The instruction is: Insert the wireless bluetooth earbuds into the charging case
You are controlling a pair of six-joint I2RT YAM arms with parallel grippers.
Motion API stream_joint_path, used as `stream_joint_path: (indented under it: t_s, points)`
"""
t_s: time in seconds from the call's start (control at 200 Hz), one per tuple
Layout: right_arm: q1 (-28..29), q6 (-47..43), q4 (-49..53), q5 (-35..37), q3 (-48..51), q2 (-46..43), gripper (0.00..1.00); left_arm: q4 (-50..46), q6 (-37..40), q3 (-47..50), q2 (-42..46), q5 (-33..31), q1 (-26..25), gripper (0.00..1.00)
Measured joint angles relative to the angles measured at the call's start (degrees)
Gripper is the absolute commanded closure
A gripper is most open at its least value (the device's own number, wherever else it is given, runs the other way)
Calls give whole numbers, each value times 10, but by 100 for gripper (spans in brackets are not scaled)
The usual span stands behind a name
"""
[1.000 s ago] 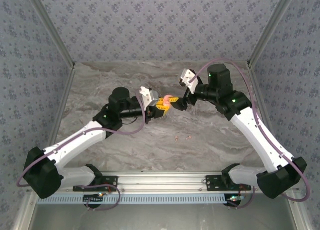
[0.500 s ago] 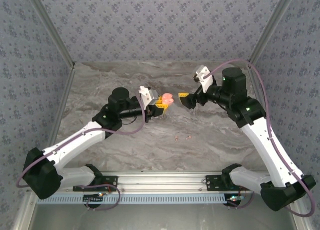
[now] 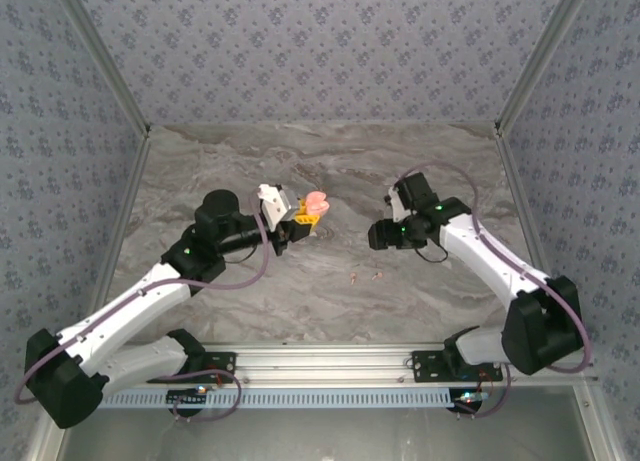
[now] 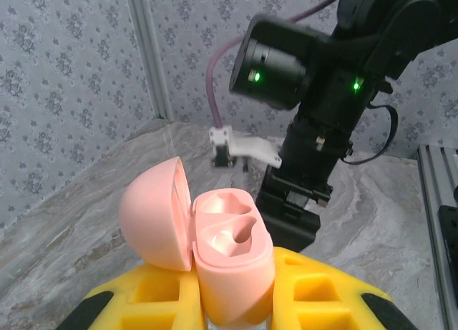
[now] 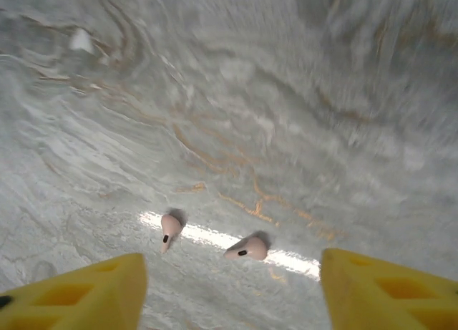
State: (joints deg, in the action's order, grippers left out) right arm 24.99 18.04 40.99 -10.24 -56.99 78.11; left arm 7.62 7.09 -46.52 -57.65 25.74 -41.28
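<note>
Left gripper (image 3: 293, 221) pinches the open pink case (image 4: 230, 253). 2 pink earbuds (image 5: 170, 227) lie on the table (image 3: 300, 301), well apart from the case, toward the arm bases. Right gripper (image 5: 230, 290) hangs over them, jaws apart, empty.

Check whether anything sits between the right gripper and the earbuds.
Nothing visible does. In the right wrist view the two pink earbuds lie on bare table just ahead of the open right gripper, with only marble between. The case is held open in the left gripper, both wells empty.
</note>
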Motion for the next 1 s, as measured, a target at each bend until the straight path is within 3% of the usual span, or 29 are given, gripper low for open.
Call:
stream_joint_path:
  t_s: [0.455,1.004]
  points:
    - [167,141,8,64,-35,167,46,-17,6,18,25,-14,0,100]
    - [187,163,10,81,-84,260,57,-17,6,28,40,-16,0,100]
